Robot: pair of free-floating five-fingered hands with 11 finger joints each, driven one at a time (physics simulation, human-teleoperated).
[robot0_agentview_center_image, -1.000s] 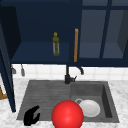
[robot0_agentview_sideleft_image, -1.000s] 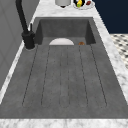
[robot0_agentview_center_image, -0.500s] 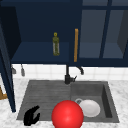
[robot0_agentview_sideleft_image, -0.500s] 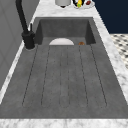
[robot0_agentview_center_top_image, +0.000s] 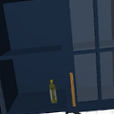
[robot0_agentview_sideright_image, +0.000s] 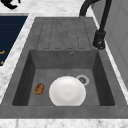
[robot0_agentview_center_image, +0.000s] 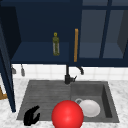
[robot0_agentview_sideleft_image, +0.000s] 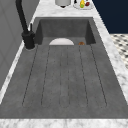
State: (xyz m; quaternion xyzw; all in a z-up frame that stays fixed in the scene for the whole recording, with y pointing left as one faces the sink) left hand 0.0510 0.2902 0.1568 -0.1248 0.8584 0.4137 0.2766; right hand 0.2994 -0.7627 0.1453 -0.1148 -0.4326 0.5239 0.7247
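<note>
Left hand: you are seeing the left hand [robot0_agentview_center_image: 31, 116] hanging over the front-left corner of the sink's draining board [robot0_agentview_center_image: 47, 96], at about 8 o'clock from the tap [robot0_agentview_center_image: 68, 75]; its fingers are curling loosely and gripping nothing
Same hand, right side view: a black hand [robot0_agentview_sideright_image: 12, 3] is showing at the far 11 o'clock corner, above the countertop [robot0_agentview_sideright_image: 15, 57]
Red ball: a red ball [robot0_agentview_center_image: 67, 115] is sitting at 3 o'clock of the left hand, near it but apart, over the sink's front edge
Plate: a white plate [robot0_agentview_sideright_image: 67, 91] is lying in the basin [robot0_agentview_sideright_image: 102, 82], at 2 o'clock from the ball
Sponge: a small brown sponge [robot0_agentview_sideright_image: 39, 88] is lying on the basin floor just beside the plate, at its 9 o'clock in the right side view
Cabinet: an olive bottle [robot0_agentview_center_top_image: 53, 92] is standing on the open wall cabinet's bottom shelf [robot0_agentview_center_top_image: 30, 103], at 9 o'clock of the orange door handle [robot0_agentview_center_top_image: 72, 89]
</note>
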